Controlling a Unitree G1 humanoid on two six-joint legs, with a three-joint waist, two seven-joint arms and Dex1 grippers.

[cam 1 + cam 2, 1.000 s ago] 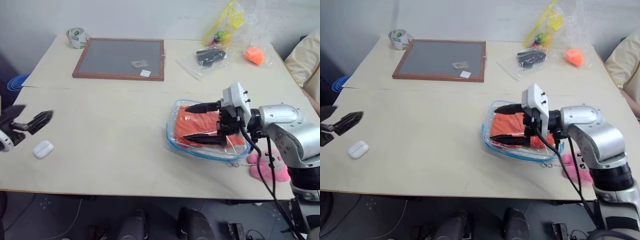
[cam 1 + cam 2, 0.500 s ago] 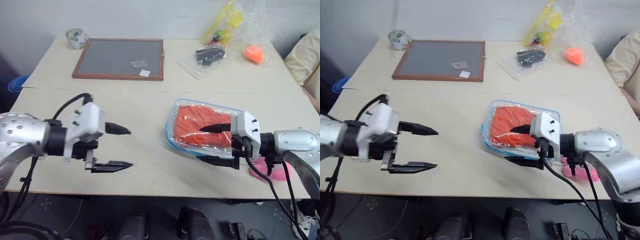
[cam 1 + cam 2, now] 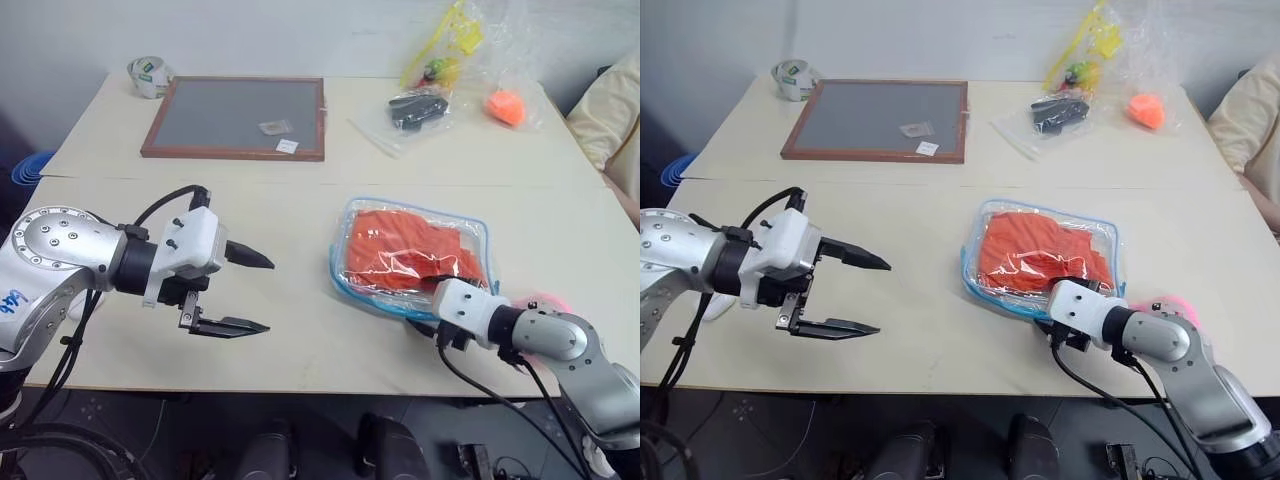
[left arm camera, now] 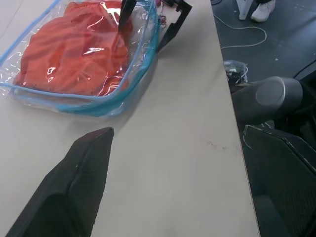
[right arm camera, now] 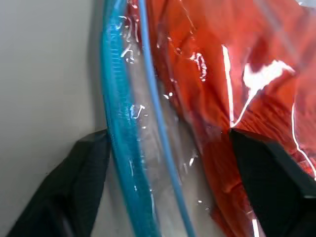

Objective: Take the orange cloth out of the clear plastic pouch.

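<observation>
The right gripper (image 5: 163, 163) has dropped to the clear plastic pouch (image 3: 352, 262) — jaws straddling its blue edge, closing; orange cloth (image 3: 410, 250) still inside; left gripper (image 3: 255, 295) gapes wide.

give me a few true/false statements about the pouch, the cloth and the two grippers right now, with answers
1. The cloth is inside the pouch. True.
2. The left gripper holds the pouch. False: it is open, apart from the pouch, over bare table.
3. The right gripper straddles the pouch's blue edge. True.
4. The framed board lies on the pouch. False: it lies farther back on the table, apart from it.
5. The cloth is blue. False: it is orange.
</observation>
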